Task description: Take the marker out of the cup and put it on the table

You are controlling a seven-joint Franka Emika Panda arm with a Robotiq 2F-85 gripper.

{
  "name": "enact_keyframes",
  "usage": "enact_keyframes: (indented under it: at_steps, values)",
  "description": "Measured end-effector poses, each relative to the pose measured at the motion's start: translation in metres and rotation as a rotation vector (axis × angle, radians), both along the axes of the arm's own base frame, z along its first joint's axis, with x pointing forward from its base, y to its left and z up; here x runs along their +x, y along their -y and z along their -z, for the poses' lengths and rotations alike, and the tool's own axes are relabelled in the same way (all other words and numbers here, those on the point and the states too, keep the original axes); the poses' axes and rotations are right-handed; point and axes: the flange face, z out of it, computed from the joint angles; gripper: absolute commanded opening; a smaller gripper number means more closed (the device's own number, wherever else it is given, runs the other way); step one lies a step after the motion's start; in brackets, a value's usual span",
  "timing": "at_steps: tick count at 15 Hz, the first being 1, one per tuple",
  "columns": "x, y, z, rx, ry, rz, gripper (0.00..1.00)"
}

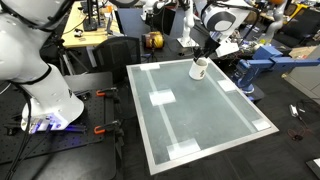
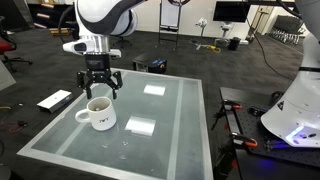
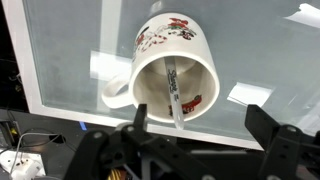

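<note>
So my claw (image 2: 100,88) is wide open, fingers spread and gripping nothing. It hangs right above the small white ceramic mug with a side handle (image 2: 98,113), which has a reddish flowery print on the outside (you can see that in the wrist view (image 3: 170,45)). The thin pale whitish marker (image 3: 174,92) is inside the mug, leaning against the inner wall. As far as I can tell, neither finger is touching it. The mug stands upright on the big pale grey-green glossy surface with the white rim (image 2: 175,115), close to one edge in both exterior views (image 1: 199,68). There's a white tape patch (image 2: 140,125) just beside it.
</note>
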Motion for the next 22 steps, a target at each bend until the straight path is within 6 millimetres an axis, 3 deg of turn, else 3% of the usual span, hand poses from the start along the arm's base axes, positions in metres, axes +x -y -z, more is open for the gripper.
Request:
enact_keyframes:
  at_steps: [2,3,5,7,11,14,19,22]
  values:
    - [0.000,0.002,0.005,-0.002,-0.004,0.002,0.86]
    - [0.000,0.003,0.008,-0.003,-0.005,0.001,0.71]
    - [0.000,0.003,0.012,-0.004,-0.004,0.002,0.68]
    - [0.001,0.003,0.015,-0.006,-0.004,0.001,0.46]
    - [0.002,0.003,0.013,-0.008,0.002,-0.001,0.32]
    - [0.003,0.003,0.011,-0.007,0.006,-0.002,0.28]
    - [0.003,-0.002,0.017,-0.001,0.001,-0.009,0.40]
    - [0.004,-0.006,0.025,0.007,-0.004,-0.015,0.40]
